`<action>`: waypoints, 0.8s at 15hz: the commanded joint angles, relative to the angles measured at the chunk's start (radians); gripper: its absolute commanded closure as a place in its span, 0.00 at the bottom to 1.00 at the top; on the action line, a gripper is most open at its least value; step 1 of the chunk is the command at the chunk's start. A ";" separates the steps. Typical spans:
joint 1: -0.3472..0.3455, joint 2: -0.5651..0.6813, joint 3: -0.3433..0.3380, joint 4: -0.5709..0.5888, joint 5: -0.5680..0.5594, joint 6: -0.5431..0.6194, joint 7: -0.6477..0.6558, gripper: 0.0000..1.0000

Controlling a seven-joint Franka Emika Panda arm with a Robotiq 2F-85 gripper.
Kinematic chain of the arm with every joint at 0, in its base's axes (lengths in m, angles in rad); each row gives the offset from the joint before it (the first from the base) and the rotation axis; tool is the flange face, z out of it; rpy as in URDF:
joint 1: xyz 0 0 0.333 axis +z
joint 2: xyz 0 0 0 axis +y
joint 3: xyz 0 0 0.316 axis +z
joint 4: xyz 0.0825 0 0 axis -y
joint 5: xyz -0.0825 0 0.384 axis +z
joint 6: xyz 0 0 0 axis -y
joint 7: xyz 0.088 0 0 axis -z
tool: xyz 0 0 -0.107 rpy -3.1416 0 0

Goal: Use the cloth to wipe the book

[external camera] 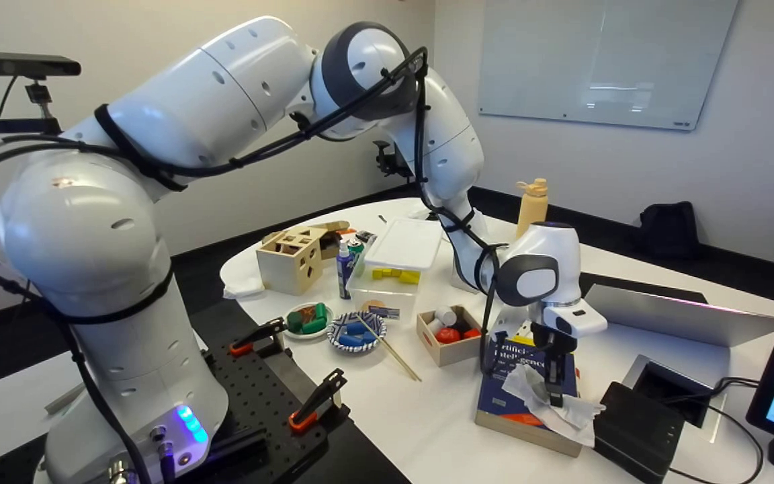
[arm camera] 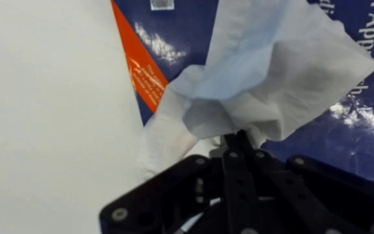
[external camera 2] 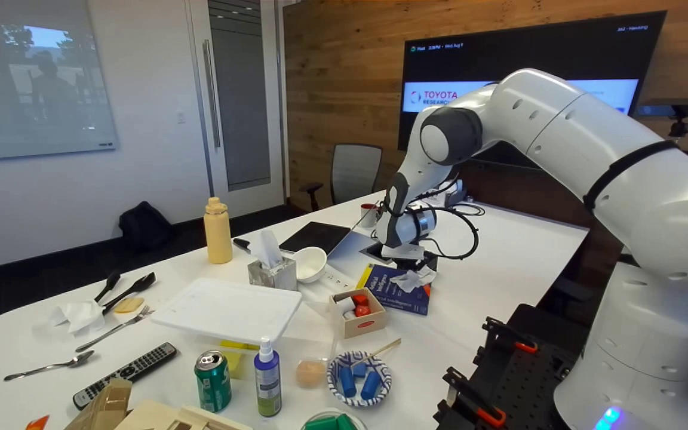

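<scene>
Nearest stands the white base (external camera: 152,376), blue lights (external camera: 191,423) aglow, with two clamps (external camera: 320,401) on the black plate (external camera: 252,391) beside it. From there the arm (external camera: 252,77) slants up to a high elbow, slopes steeply down through the forearm and bends at the wrist, so that the tool (external camera: 555,398) points down over the book (external camera: 500,398). The tool's jaws are nearly together, clamped on the cloth (arm camera: 255,74), which in the wrist view spreads across the cover and out past one edge. Whether the jaws touch the cover, I cannot tell. The book lies flat on the worktop (external camera: 427,430), between a wooden box (external camera: 451,349) of red and white pieces (external camera: 447,334) and a black device (external camera: 635,427). Beyond them are an open laptop (external camera: 676,317), an upright bottle (external camera: 533,210) and, on the far wall (external camera: 562,161), a whiteboard (external camera: 595,60).
</scene>
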 commanded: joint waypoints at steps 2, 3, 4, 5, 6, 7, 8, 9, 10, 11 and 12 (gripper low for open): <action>-0.028 -0.044 0.049 -0.040 -0.012 -0.073 -0.064 1.00; -0.027 -0.056 0.054 -0.049 -0.020 -0.096 -0.087 1.00; -0.031 -0.072 0.068 -0.059 -0.028 -0.128 -0.126 1.00; -0.027 -0.081 0.074 -0.068 -0.034 -0.153 -0.155 1.00; -0.024 -0.089 0.081 -0.072 -0.039 -0.186 -0.183 1.00; -0.018 -0.095 0.087 -0.077 -0.045 -0.221 -0.205 1.00; -0.015 -0.099 0.096 -0.077 -0.051 -0.256 -0.228 1.00; -0.011 -0.100 0.103 -0.076 -0.060 -0.294 -0.249 1.00; -0.007 -0.101 0.109 -0.071 -0.071 -0.338 -0.265 1.00; -0.010 -0.101 0.122 -0.069 -0.066 -0.343 -0.274 1.00; -0.012 -0.103 0.129 -0.066 -0.059 -0.346 -0.272 1.00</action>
